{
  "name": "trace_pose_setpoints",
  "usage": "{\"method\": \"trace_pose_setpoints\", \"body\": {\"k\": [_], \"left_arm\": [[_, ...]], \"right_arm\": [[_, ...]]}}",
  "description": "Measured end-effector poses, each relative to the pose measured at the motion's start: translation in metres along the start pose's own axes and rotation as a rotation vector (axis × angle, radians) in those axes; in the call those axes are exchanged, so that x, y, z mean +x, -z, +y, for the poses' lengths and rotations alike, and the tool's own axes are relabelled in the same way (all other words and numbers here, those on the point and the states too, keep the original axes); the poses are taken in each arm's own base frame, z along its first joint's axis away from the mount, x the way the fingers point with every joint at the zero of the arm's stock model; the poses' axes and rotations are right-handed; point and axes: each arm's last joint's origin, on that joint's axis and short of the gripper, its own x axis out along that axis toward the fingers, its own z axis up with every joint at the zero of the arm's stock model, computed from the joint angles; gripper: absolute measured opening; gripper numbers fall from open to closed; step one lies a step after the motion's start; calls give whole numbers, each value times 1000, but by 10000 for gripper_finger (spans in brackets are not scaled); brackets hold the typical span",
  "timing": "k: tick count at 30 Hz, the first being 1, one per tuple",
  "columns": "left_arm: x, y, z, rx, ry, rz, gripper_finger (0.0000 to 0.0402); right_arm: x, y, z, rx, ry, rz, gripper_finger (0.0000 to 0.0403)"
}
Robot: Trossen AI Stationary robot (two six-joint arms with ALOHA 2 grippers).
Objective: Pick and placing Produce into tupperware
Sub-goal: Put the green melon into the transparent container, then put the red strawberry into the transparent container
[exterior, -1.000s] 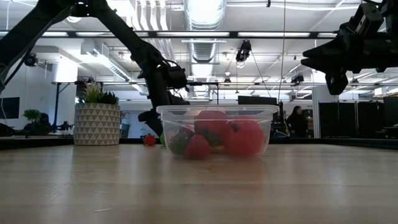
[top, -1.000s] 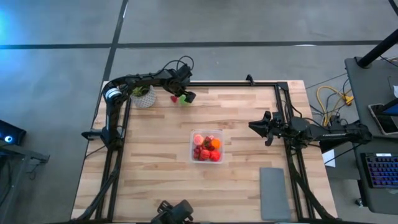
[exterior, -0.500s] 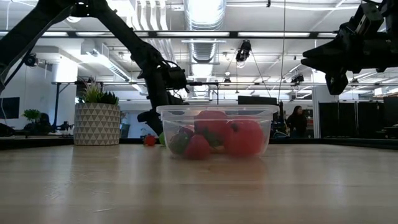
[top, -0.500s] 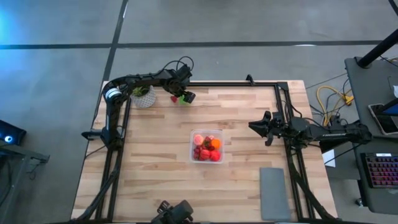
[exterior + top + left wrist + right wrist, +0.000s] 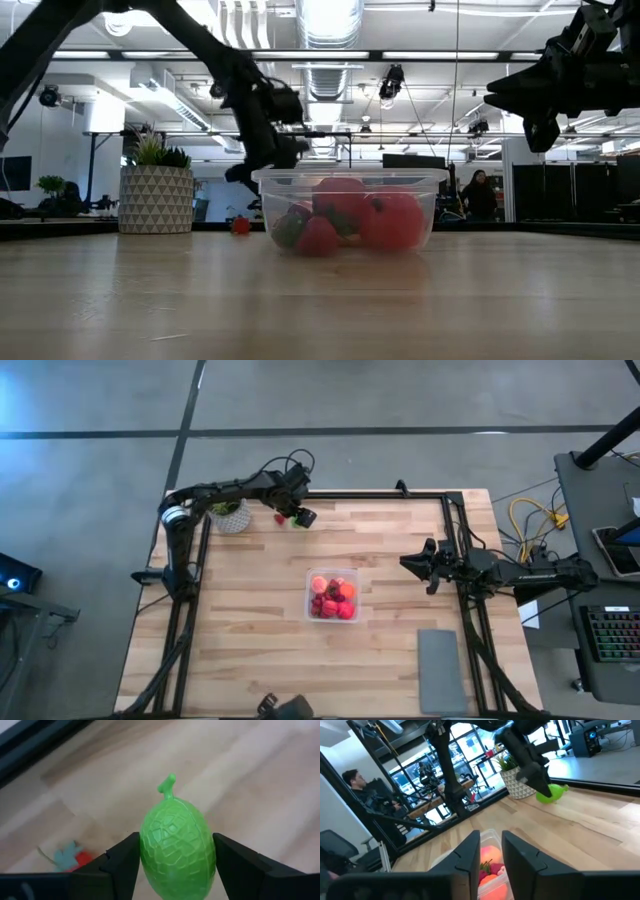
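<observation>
My left claw (image 5: 172, 865) is clamped on the lime-green piece (image 5: 177, 855), just above the table (image 5: 250, 620). My right claw (image 5: 408, 563) waits, fingers slightly apart.

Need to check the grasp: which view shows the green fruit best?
The left wrist view: the green fruit fills it, clamped between the left gripper fingers. The right wrist view shows it small and distant, the high view only a speck; the low view hides it.

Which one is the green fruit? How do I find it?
Look at the table's far corner, by the potted plant. The left tool grips the green fruit there. It's bumpy, with a little stem, and the only green piece; the one beside it is red.
</observation>
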Motion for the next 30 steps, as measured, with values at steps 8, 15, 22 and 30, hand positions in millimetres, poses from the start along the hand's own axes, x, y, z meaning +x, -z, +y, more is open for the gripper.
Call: {"method": "trace_pose_setpoints", "body": {"k": [8, 15, 22, 30], "left_arm": [[-65, 23, -51, 123, 341, 20, 209], [-88, 68, -121, 317, 508, 67, 209], [-72, 96, -173, 411, 590, 58, 230], [-46, 99, -176, 200, 532, 163, 265]], "right_arm": [[0, 0, 0, 0, 0, 0, 69], [0, 0, 0, 0, 0, 0, 78], [0, 0, 0, 0, 0, 0, 81], [1, 1, 0, -1, 3, 6, 70]]}}
